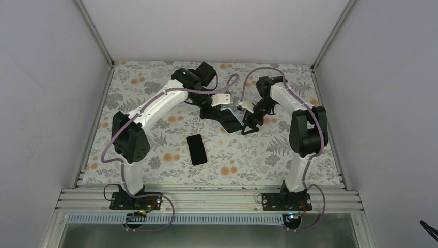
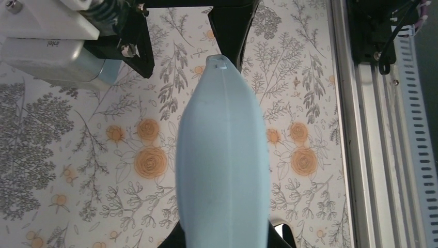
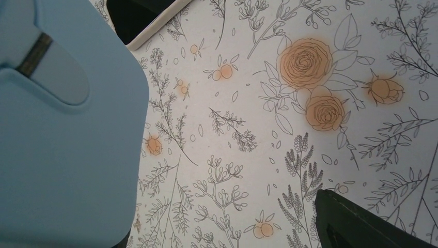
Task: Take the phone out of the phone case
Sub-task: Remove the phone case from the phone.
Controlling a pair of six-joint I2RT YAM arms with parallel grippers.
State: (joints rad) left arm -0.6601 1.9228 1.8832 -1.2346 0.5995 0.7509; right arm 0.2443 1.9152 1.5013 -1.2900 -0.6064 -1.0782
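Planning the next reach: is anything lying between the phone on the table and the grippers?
Nothing visible: only bare table lies between the phone and the phone case that the left gripper holds.

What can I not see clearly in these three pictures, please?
- Left wrist view: the fingers of the left gripper are cut off by the bottom edge and covered by the light blue phone case.
- Right wrist view: one finger of the right gripper is hidden behind the case.
- Top view: both grippers hide parts of the case's edge, and the phone is too small for detail.
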